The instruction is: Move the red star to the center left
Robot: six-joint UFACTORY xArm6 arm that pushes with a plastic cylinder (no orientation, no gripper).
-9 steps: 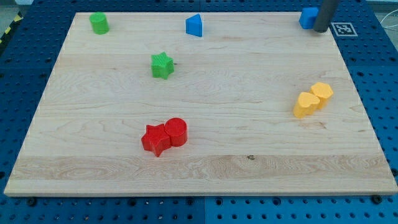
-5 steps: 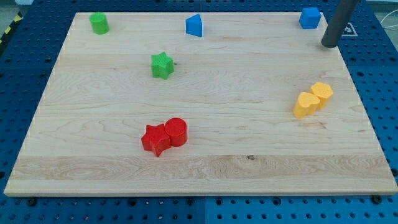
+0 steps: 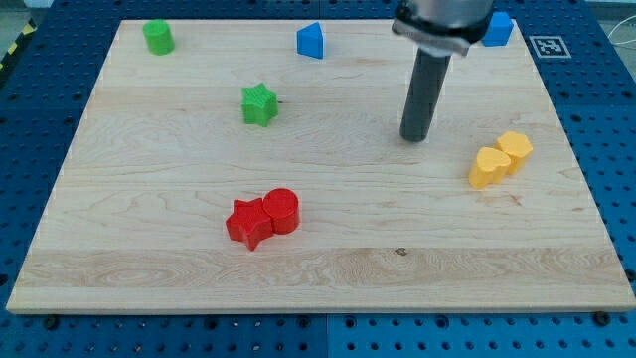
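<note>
The red star (image 3: 246, 222) lies on the wooden board (image 3: 149, 259) at the lower middle-left, touching a red cylinder (image 3: 281, 210) on its right. My tip (image 3: 414, 137) is on the board right of centre, well up and to the right of the red star and apart from every block. The nearest blocks to the tip are the yellow heart (image 3: 489, 167) and the yellow block (image 3: 515, 149) to its right.
A green star (image 3: 259, 103) sits left of the tip at upper middle. A green cylinder (image 3: 157, 37) is at the top left, a blue triangular block (image 3: 311, 41) at top centre, and a blue cube (image 3: 498, 29) at top right, partly behind the arm.
My tip has moved from the top right corner beside the blue cube down and to the left, onto the board right of centre. No block has moved.
</note>
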